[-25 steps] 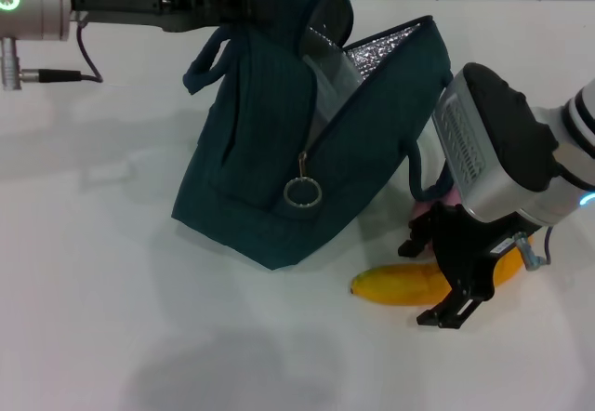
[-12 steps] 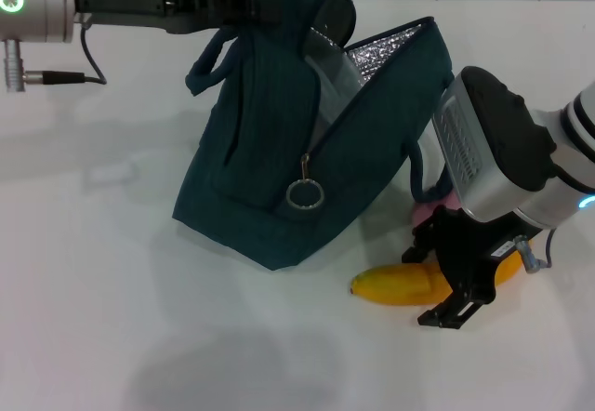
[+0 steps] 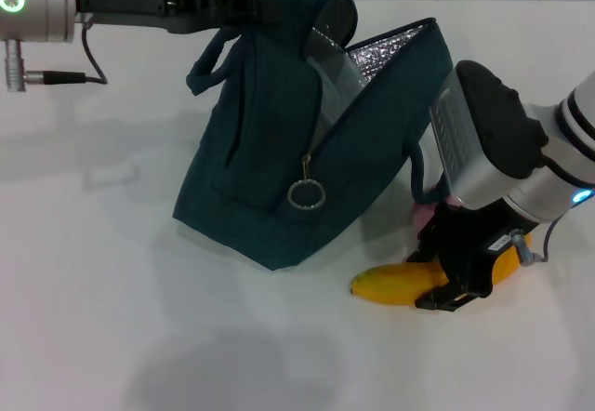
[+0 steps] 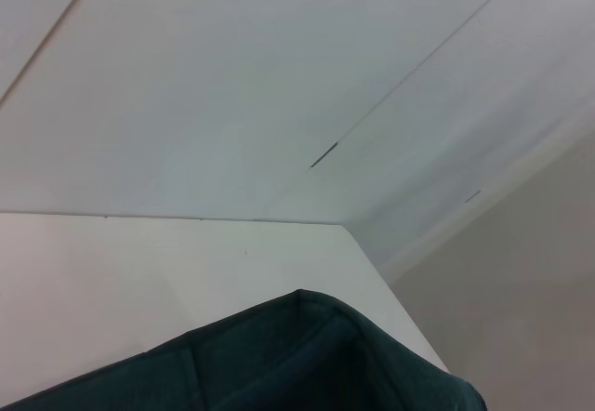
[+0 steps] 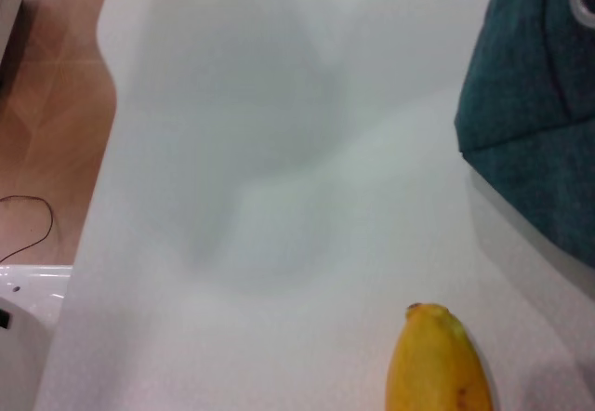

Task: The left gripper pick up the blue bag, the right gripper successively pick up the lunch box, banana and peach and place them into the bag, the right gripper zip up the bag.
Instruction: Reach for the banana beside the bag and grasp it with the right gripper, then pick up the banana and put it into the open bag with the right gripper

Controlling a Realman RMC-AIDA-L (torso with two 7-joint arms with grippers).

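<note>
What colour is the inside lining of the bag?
Shiny silver lining, best seen in the head view.

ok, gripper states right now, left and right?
Left gripper: shut on the raised top of the dark blue fabric bag.
Right gripper: down over the yellow banana on the white table; partly open and closing.

The banana (image 3: 400, 285) lies on the table (image 3: 112, 290) in front of the bag (image 3: 279, 151), to its right
</note>
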